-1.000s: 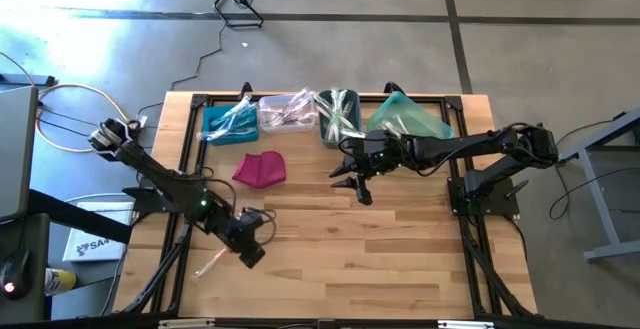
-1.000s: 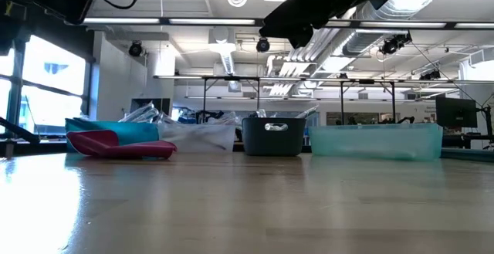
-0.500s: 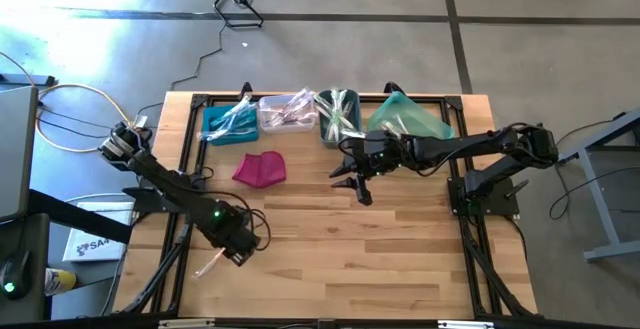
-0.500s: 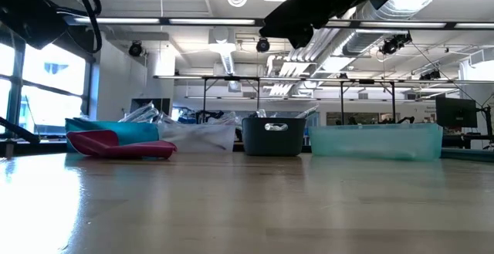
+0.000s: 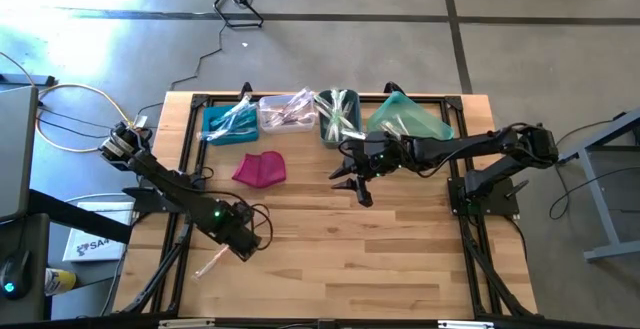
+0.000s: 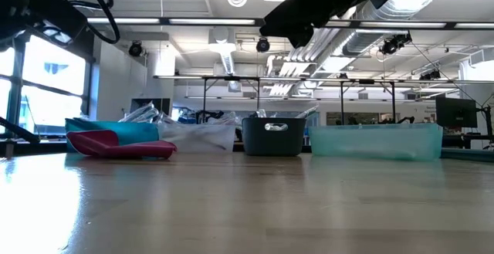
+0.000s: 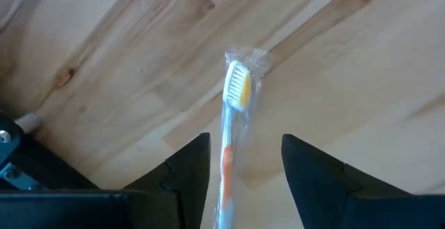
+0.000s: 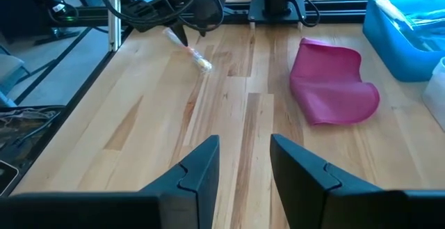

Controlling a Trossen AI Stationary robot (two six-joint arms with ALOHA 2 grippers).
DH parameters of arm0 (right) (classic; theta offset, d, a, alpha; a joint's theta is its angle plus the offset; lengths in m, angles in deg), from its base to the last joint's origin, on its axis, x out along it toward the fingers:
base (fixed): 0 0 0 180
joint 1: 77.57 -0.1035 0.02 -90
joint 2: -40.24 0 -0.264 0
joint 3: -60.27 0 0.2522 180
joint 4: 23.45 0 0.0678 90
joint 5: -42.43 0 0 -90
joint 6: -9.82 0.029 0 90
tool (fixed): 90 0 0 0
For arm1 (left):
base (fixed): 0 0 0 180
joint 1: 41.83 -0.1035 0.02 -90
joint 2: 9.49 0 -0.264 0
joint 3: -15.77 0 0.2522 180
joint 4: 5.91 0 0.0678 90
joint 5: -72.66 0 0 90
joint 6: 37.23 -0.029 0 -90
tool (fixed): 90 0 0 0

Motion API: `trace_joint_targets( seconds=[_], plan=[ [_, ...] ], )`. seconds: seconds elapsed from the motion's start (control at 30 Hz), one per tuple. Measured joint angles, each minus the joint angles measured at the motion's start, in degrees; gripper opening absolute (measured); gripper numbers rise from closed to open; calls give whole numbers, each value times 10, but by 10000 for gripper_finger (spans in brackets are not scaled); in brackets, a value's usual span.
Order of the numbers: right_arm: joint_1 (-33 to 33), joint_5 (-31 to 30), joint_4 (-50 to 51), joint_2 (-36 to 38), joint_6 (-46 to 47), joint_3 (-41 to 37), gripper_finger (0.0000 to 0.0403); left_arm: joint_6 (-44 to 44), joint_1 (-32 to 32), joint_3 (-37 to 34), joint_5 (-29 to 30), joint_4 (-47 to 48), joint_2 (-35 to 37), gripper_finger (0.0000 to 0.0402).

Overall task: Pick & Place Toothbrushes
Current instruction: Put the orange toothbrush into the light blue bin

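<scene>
Pick step, not yet gripped. Left gripper [image 7: 240,170] hangs over 1 wrapped toothbrush [image 7: 234,121] lying flat on the table [image 5: 400,259] near the left near edge, fingers spread with the handle running between them; whether the pads touch it I cannot tell. In the high view the left gripper [image 5: 243,241] sits right beside that toothbrush [image 5: 210,265], which pokes out toward the table's left edge.

Next move, my guess: drop a bit, close on the handle, lift, then carry to 1 of the bins at the far side. Thin and in slippery film, so a centred pinch matters.

Look of it: clear handle with orange streak, white-yellow bristle head, crinkly clear wrapper around it. From the right wrist view it shows as a small pale stick [image 8: 188,50] on the wood.

Right gripper [image 5: 355,181] waits mid-table just near the grey bin [image 5: 338,119], fingers spread, holding nothing. More toothbrushes already lie in the blue bin [image 5: 226,123], clear bin [image 5: 285,112], grey bin and teal bin [image 5: 408,119]. Magenta pouch [image 5: 261,168] lies near the blue bin.
</scene>
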Motion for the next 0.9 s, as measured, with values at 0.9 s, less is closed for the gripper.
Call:
trace_joint_targets(
  seconds=[0.9],
  plan=[
    [0, 0, 0, 0, -1, 0, 121, 5, 1, -138, -32, -194, 0, 171]
  ],
)
